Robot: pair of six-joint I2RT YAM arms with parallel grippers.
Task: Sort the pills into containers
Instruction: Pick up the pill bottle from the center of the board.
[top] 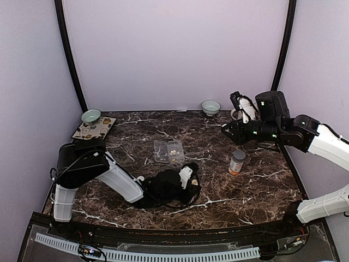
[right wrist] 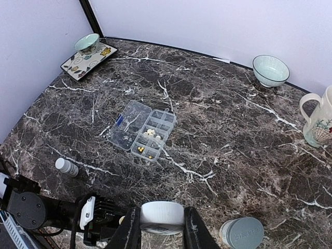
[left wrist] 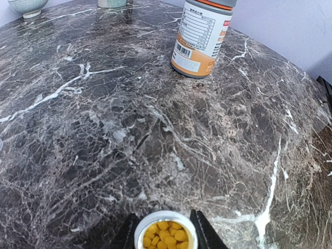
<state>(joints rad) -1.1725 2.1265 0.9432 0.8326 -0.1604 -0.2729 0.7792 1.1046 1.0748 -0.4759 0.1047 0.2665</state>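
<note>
The clear pill box (right wrist: pixel 142 129) lies open in the middle of the table, also in the top view (top: pixel 169 151). Cream-white pills (right wrist: pixel 151 133) sit in one compartment and yellow ones (right wrist: pixel 140 149) in another. My left gripper (left wrist: pixel 165 231) is low on the table in front of the box, its fingers (left wrist: pixel 203 231) against both sides of an open white bottle (left wrist: pixel 166 218) full of yellow pills. My right gripper (right wrist: pixel 161 218) hangs high over the table's right side, shut on a white bottle cap (right wrist: pixel 162 210).
An orange bottle with a grey cap (top: pixel 236 162) stands right of the box. A small white bottle (right wrist: pixel 66 166) is near the left arm. A patterned plate (top: pixel 95 129) with a bowl (top: pixel 91 115) is at back left. Another bowl (top: pixel 210 107) and a mug (right wrist: pixel 317 119) are at back right.
</note>
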